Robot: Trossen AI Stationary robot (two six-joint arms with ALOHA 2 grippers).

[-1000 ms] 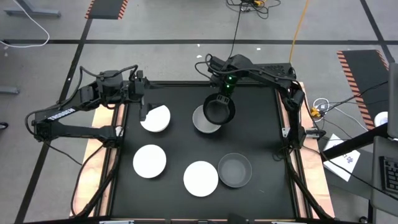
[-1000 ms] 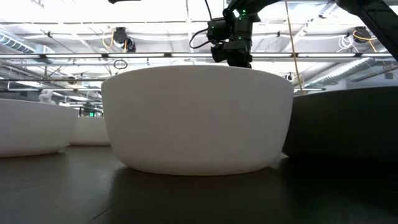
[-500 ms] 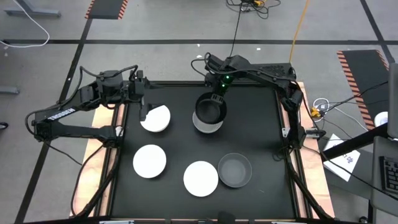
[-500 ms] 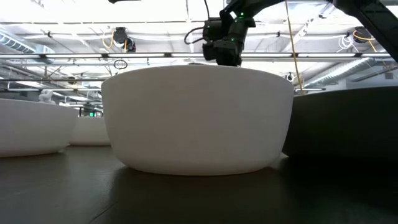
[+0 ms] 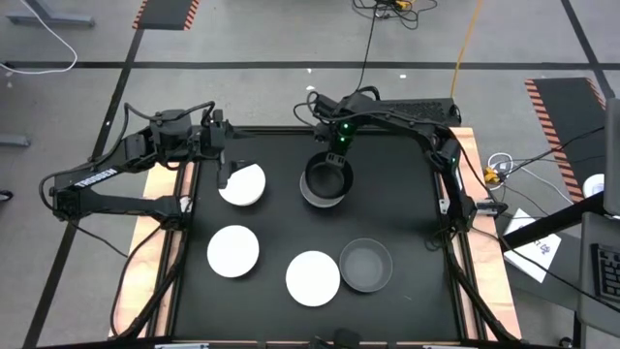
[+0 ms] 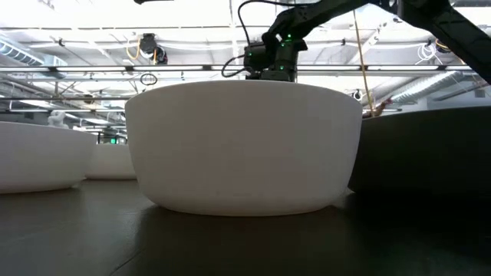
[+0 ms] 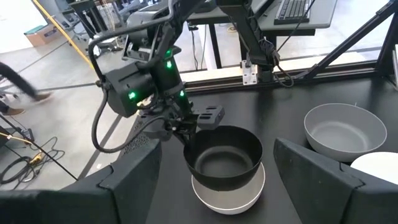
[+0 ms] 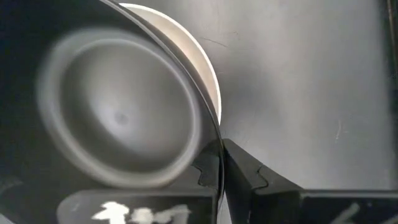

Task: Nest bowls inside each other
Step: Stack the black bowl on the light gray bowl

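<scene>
My right gripper (image 5: 333,155) is shut on the black bowl (image 5: 325,178), which stands over a light grey bowl (image 5: 324,197) at the table's far middle. In the left wrist view the black bowl (image 7: 225,158) sits in that bowl (image 7: 228,194); whether it rests fully, I cannot tell. My left gripper (image 5: 227,174) is open and hovers at the far rim of a white bowl (image 5: 243,185). Two more white bowls (image 5: 233,250) (image 5: 313,277) and a grey bowl (image 5: 365,265) rest on their bases near the front. My right gripper holds the black bowl by its far rim (image 8: 216,134), one finger inside the bowl and one outside. The fingers (image 7: 186,127) come from above, slanting in from the far side. The bowl stays roughly level, its base down inside the light grey bowl.
The black mat has raised wooden edges (image 5: 184,213) on both sides. The low view is filled by the near white bowl (image 6: 244,149), with the grey bowl (image 6: 430,153) to its right. Bare mat lies right of the stacked bowls (image 5: 407,194).
My right gripper has carried the black bowl toward the table's left and down, from beside and above the light grey bowl to centred over it. It has stayed shut on the rim. The left arm has kept still.
</scene>
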